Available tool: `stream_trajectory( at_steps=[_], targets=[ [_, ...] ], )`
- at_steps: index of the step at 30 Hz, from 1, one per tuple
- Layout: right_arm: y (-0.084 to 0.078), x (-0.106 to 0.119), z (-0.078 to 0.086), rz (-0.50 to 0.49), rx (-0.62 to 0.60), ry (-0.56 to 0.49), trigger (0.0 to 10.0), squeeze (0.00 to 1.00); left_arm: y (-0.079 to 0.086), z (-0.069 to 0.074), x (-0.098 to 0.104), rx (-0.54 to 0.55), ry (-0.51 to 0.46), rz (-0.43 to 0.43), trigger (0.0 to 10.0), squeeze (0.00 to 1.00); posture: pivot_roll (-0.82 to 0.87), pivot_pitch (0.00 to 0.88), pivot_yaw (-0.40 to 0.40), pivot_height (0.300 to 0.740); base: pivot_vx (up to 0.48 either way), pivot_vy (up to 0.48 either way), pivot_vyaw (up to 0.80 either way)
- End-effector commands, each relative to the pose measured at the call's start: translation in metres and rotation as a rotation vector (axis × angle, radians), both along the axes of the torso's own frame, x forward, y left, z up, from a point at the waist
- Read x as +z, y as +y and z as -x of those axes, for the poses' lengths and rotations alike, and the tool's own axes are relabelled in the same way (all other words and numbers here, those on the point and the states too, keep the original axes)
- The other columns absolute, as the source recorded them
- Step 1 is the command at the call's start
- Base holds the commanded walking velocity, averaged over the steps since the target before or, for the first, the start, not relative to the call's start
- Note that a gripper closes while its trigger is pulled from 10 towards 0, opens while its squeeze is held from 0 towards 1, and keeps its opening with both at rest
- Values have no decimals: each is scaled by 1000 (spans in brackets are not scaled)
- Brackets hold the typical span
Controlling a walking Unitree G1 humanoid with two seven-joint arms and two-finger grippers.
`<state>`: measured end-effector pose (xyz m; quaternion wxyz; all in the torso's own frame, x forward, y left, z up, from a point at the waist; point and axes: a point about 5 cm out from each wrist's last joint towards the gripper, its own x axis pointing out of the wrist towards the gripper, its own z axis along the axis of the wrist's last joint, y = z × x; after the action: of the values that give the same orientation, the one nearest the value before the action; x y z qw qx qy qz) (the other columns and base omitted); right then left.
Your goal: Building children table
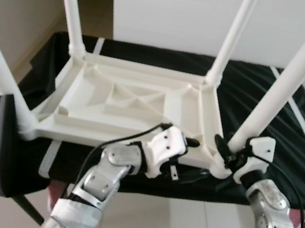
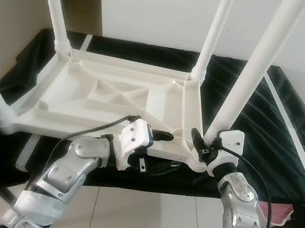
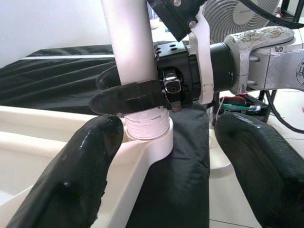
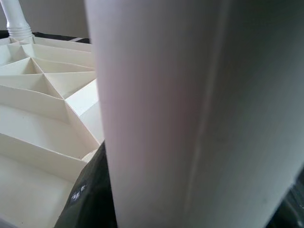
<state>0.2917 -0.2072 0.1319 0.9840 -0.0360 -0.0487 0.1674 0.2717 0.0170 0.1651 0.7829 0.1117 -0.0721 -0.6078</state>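
Note:
A white children's table top [image 1: 125, 101] lies upside down on a black-covered surface, with all its legs standing up. My right gripper [image 1: 225, 152] is shut around the base of the near right leg [image 1: 286, 84], just above its corner socket [image 3: 147, 128]. In the left wrist view one black finger [image 3: 128, 97] wraps across that leg [image 3: 130, 38]. My left gripper [image 1: 192, 158] is open beside the same corner, one finger over the front rim and one below it, holding nothing. The leg [image 4: 190, 114] looms close in the right wrist view, with the underside ribs [image 4: 42, 95] behind it.
The black cloth [image 1: 293, 114] spreads under and to the right of the table. A dark grey object [image 1: 3, 147] hangs at the front left corner. A fan [image 3: 237, 14] stands beyond the right arm. Pale tile floor [image 1: 181, 224] lies below.

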Motion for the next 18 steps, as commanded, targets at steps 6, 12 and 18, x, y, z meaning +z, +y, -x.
stream_trajectory(
  at_steps=[6,12,18],
  targets=[
    [10,-19,6,-4,34,91,10000,0,-4,0,4,-21,-9,4,10000,0,-65,16,-12,740,0,0,0],
    [12,-22,6,-26,-80,127,10000,0,-7,3,2,-31,-5,-2,10000,0,-80,30,-4,740,0,0,0],
    [23,-21,8,-66,-140,136,10000,0,-7,4,1,-15,3,0,10000,0,-64,42,-7,740,0,0,0]
  ],
)
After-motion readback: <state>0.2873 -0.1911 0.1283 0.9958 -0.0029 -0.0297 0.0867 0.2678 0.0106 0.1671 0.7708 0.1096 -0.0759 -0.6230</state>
